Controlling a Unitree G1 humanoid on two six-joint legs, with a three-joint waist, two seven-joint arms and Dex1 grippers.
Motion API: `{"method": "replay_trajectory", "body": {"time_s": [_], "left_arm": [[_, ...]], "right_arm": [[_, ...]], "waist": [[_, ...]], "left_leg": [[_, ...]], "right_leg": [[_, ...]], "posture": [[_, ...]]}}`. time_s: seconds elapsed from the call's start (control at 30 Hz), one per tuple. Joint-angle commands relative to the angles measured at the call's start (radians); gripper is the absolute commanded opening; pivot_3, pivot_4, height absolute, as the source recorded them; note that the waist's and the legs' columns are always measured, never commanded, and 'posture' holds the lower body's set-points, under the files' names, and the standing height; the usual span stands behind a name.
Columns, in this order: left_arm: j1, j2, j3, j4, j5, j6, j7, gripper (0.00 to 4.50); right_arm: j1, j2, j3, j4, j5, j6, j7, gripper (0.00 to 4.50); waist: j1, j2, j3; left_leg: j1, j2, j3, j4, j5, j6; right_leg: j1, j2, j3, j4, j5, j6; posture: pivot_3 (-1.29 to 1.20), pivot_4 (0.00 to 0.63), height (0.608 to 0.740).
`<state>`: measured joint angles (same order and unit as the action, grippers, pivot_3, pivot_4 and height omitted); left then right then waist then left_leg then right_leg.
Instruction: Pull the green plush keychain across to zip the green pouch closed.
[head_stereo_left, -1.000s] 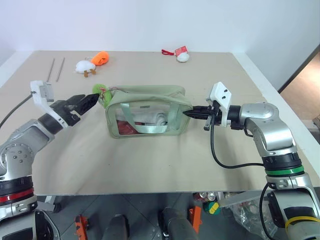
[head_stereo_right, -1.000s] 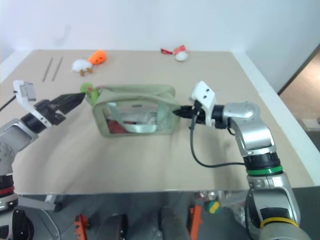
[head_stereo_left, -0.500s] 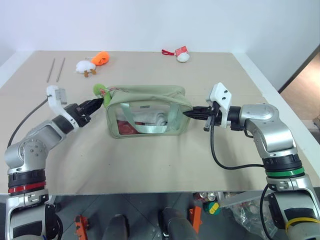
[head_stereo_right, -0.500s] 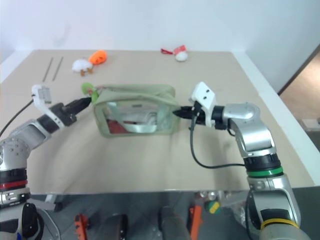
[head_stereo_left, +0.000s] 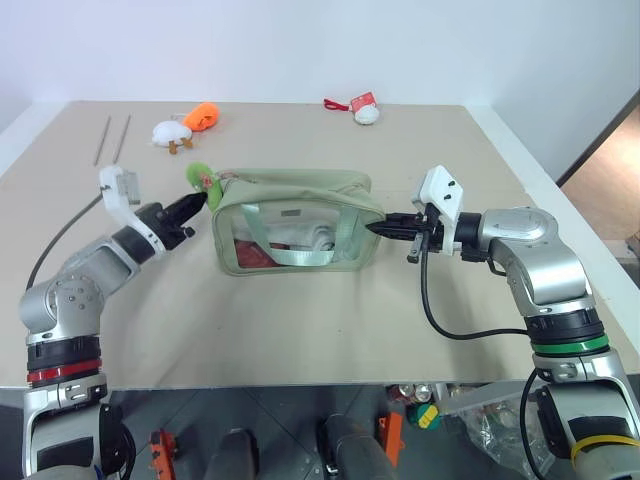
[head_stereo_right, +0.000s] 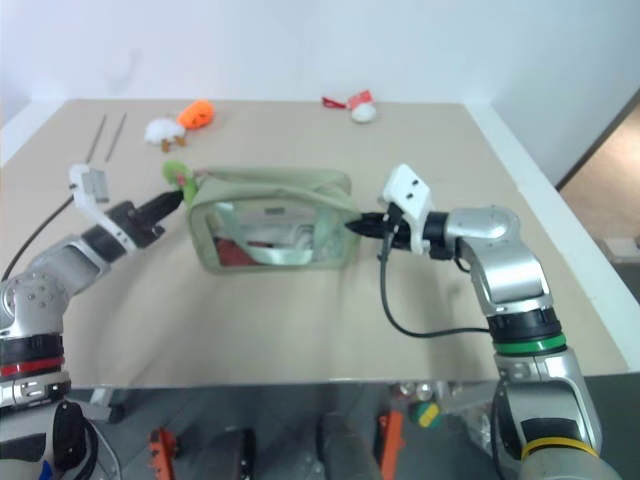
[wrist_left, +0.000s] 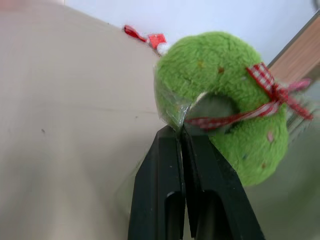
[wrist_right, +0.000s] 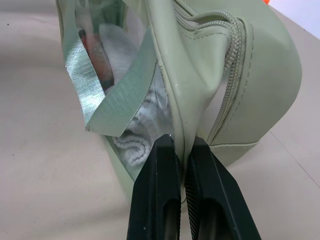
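- So the left pincer (wrist_left: 181, 131) is pinched fully shut right at the rim of the green plush keychain (wrist_left: 235, 115). From the wrist view the tips look closed on the clear wrapping or edge of the plush, just beside the red checked ribbon (wrist_left: 260, 100), so it's a thin grip, not a full handful.
- The keychain sits at the left end of the green pouch (head_stereo_left: 295, 225), touching its top corner, near the middle of the desk (head_stereo_left: 320, 320).
- The right pincer (wrist_right: 181, 145) is shut too, clamped on the seam at the opposite end of the pouch, just under where the zipper (wrist_right: 235, 75) curves down. Looks like it's there to anchor the bag.
- My read: grasping is done and the actual pull hasn't started, since the plush is at the far left of the zip line. The zip looks shut along the top, but I can't tell for sure.
- Next move, I'd guess: lift the plush up above the pouch, then open the left pincer. With such a skinny hold it could slip off.
- Inside the pouch, through the clear panel: something white and fluffy (head_stereo_left: 318, 238), something red (head_stereo_left: 250, 255), and the strap handle (head_stereo_left: 290, 255) draped across the front.
- Further back on the desk: an orange plush (head_stereo_left: 203, 116) touching a white one (head_stereo_left: 168, 132), two thin rods (head_stereo_left: 112, 137), and another white plush with a red tag (head_stereo_left: 365, 112).
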<state>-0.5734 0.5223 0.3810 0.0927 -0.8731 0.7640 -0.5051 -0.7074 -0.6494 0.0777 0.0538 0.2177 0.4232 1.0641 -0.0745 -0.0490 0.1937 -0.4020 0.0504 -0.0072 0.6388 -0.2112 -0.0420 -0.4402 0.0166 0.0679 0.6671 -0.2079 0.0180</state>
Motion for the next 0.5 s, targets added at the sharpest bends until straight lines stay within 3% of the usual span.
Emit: {"method": "replay_trajectory", "body": {"time_s": [0.03, 0.2, 0.47, 0.5], "left_arm": [[-0.089, 0.021, 0.036, -0.106, -0.056, 0.004, 0.004, 0.06], [-0.183, 0.038, -0.059, -0.198, -0.043, 0.041, -0.023, 0.06], [-0.143, 0.124, -0.277, -0.254, 0.099, 0.031, -0.180, 0.06], [-0.146, 0.125, -0.282, -0.241, 0.108, 0.034, -0.183, 0.32]], "right_arm": [[0.003, 0.007, 0.023, -0.010, 0.002, -0.006, 0.009, 0.00], [-0.001, 0.010, 0.026, -0.012, 0.001, -0.007, 0.007, 0.00], [0.011, 0.008, 0.018, -0.038, 0.005, 0.006, -0.004, 0.00], [0.014, 0.007, 0.016, -0.042, 0.005, 0.009, -0.006, 0.00]], "waist": [[0.000, 0.000, 0.000], [-0.002, 0.000, 0.000], [-0.004, 0.000, 0.000], [-0.004, 0.000, 0.000]], "left_leg": [[0.000, 0.000, 0.000, 0.000, 0.000, 0.000], [0.000, 0.000, 0.001, 0.000, 0.000, 0.000], [0.002, 0.000, 0.001, -0.001, 0.000, 0.000], [0.002, 0.000, 0.001, -0.001, 0.000, 0.000]], "right_leg": [[0.000, 0.000, 0.000, 0.000, 0.000, 0.000], [0.000, 0.000, 0.001, 0.000, 0.000, 0.001], [0.000, 0.001, 0.002, 0.000, 0.000, 0.000], [0.000, 0.002, 0.002, 0.000, 0.001, 0.000]], "posture": [[0.00, 0.150, 0.740], [0.00, 0.150, 0.740], [0.00, 0.150, 0.740], [0.00, 0.150, 0.740]]}}
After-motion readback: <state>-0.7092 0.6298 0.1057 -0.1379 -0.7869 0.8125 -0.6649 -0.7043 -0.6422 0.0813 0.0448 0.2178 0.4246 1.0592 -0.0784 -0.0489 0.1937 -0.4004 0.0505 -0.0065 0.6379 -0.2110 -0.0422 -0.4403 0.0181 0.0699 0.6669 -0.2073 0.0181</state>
